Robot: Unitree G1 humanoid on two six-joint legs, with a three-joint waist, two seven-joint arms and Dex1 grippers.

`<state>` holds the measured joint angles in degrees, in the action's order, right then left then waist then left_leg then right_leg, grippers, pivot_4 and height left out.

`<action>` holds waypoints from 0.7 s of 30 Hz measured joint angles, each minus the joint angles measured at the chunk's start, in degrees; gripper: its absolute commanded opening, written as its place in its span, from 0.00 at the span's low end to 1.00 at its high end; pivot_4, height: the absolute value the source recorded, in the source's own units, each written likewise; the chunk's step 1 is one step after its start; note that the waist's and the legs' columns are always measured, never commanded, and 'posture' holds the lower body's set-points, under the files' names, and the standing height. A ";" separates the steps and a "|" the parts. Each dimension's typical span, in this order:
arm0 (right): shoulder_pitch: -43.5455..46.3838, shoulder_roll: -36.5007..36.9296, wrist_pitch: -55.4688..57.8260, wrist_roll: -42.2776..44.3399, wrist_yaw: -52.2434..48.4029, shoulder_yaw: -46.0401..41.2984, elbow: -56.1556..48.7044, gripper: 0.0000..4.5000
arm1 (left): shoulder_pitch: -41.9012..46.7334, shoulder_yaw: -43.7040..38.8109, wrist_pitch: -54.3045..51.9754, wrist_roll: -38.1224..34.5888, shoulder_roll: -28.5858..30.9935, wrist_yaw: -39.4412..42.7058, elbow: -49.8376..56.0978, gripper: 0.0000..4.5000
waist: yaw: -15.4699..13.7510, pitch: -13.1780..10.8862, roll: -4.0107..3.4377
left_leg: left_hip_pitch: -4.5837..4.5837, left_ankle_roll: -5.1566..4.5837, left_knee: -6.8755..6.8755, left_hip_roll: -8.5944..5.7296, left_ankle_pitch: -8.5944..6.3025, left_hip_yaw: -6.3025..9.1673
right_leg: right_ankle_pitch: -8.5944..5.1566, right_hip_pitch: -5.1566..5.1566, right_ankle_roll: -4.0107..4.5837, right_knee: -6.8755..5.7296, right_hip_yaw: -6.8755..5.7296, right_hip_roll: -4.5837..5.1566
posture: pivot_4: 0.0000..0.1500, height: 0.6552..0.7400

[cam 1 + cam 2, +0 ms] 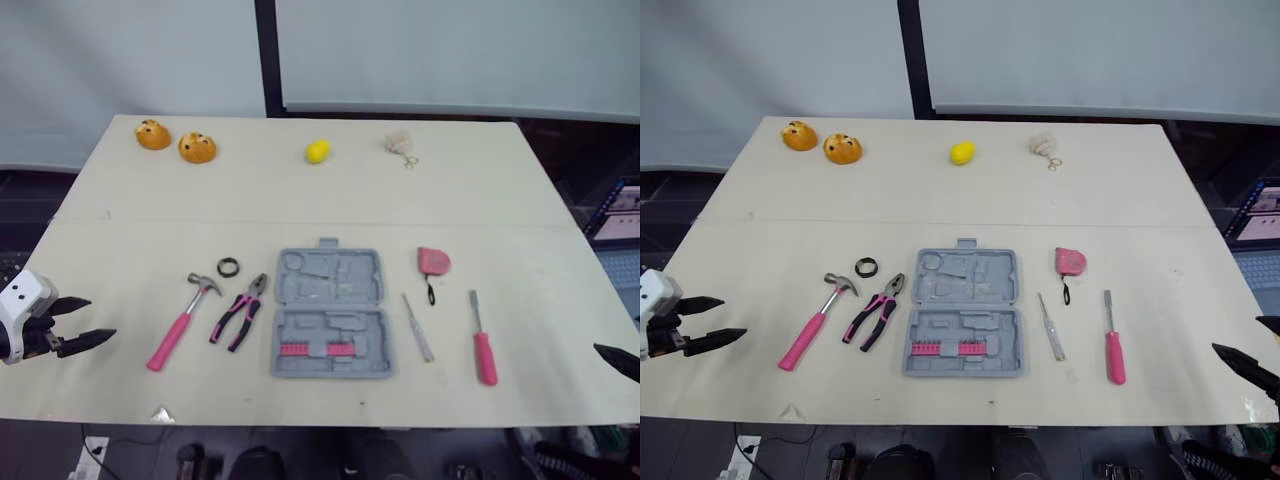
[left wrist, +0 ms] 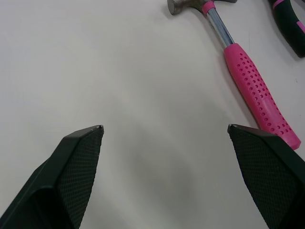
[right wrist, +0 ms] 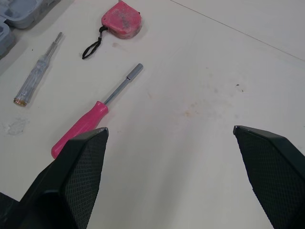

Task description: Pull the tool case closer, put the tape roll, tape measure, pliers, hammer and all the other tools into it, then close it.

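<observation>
A grey tool case lies open in the middle of the table, with pink bits in its near half. Left of it lie pink-handled pliers, a black tape roll and a pink-handled hammer. Right of it are a clear-handled screwdriver, a pink tape measure and a pink-handled driver. My left gripper hangs open at the table's left edge, left of the hammer. My right gripper is open at the right edge, right of the pink driver.
Along the far side of the table sit two orange buns, a yellow lemon and a small beige keychain toy. A laptop stands off the right side.
</observation>
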<state>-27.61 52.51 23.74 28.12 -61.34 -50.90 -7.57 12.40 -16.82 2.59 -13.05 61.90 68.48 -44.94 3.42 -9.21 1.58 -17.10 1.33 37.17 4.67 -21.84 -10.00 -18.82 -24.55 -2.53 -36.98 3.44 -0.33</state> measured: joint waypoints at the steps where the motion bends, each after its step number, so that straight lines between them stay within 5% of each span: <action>1: 0.00 0.00 0.00 0.00 0.00 0.00 0.00 0.99 | 0.00 0.00 0.00 0.00 0.00 0.02 0.00 1.00 | 0.00 0.00 0.00 | 0.00 0.00 0.00 0.00 0.00 0.00 | 0.00 0.00 0.00 0.00 0.00 0.00 | 1.00 1.00; 21: 2.14 -0.24 1.10 -0.45 1.48 1.23 -1.69 0.99 | 0.98 1.60 -1.48 0.00 -1.10 -0.29 2.00 1.00 | -0.03 0.01 0.01 | 0.01 0.01 0.17 0.00 0.01 -0.01 | 0.00 0.00 0.00 -0.16 0.01 -0.03 | 1.00 1.00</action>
<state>-25.47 52.27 24.83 27.67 -59.86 -49.67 -9.27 13.38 -15.22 1.10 -13.05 60.80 68.19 -42.94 3.39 -9.20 1.59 -17.10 1.34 37.34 4.67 -21.83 -10.01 -18.81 -24.54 -2.53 -37.14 3.44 -0.36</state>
